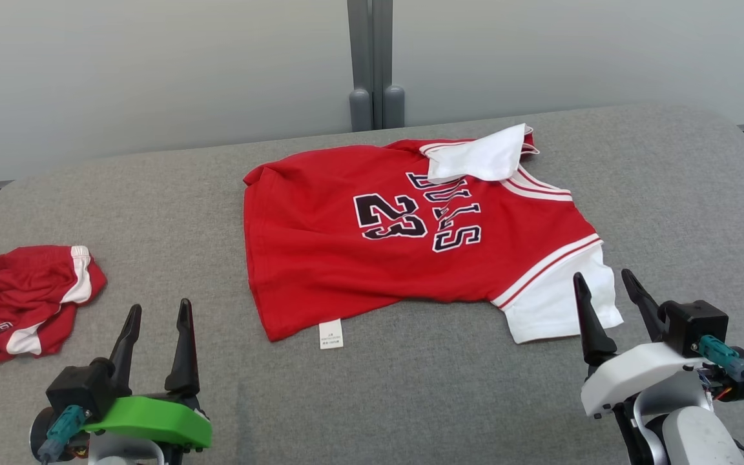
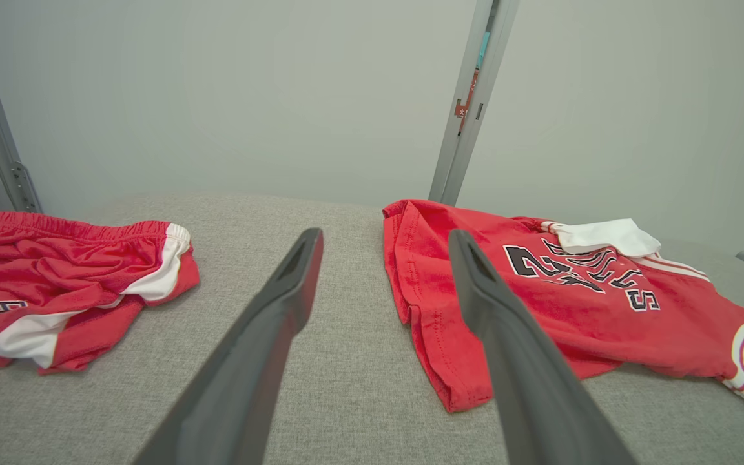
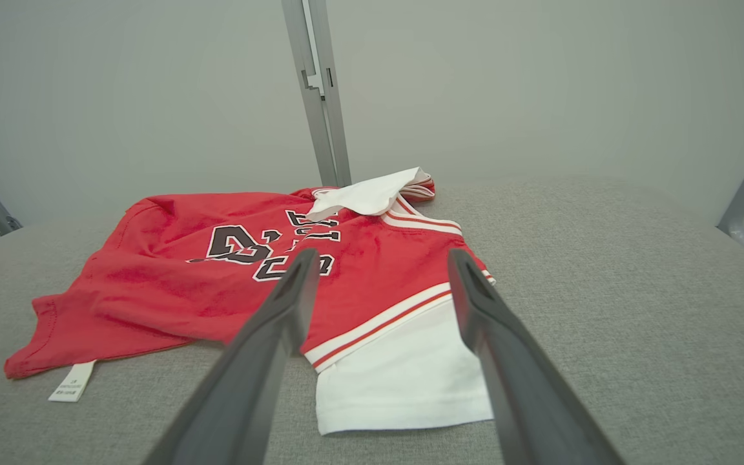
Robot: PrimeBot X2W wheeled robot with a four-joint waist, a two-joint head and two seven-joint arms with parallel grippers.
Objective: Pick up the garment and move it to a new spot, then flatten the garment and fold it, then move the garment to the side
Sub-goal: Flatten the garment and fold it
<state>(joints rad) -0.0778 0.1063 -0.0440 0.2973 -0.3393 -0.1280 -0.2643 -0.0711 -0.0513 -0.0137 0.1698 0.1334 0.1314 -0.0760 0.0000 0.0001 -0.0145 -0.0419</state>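
The garment point(image 1: 346, 258) is a red jersey shirt with the number 23, black lettering and white sleeves, lying mostly spread out on the grey table, neck end to the right. Its far sleeve point(image 1: 482, 157) is folded over the chest. A white label point(image 1: 330, 334) hangs from the near hem. My left gripper point(image 1: 157, 315) is open at the lower left, short of the hem, with nothing between its fingers. My right gripper point(image 1: 604, 284) is open at the lower right, just over the near white sleeve point(image 1: 540, 310). The shirt also shows in the left wrist view point(image 2: 572, 310) and the right wrist view point(image 3: 217, 271).
A second crumpled red garment with white trim point(image 1: 17, 300) lies at the table's left edge, also in the left wrist view point(image 2: 55, 290). The grey table point(image 1: 669, 194) has bare fabric to the right and in front. A grey post point(image 1: 372, 64) stands behind it.
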